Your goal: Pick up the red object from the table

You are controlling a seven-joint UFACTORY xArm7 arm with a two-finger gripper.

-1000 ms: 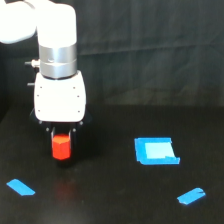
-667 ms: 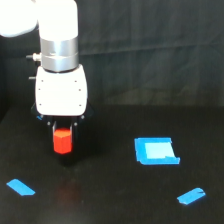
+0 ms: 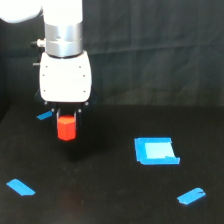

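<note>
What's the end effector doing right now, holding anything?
End effector: closed on the red object, which hangs clear above the table.

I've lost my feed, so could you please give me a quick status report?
Gripper shut on red object. Object lifted off the table. Blue tape marks lie apart, nothing in the way.

Red object [image 3: 66, 128] upright, off the table [image 3: 110, 195]

The gripper [image 3: 66, 119] has risen, carrying the red block [image 3: 66, 127] up off the counter [image 3: 110, 200]. A small blue tape strip [image 3: 44, 115] behind it has come into sight.
</note>
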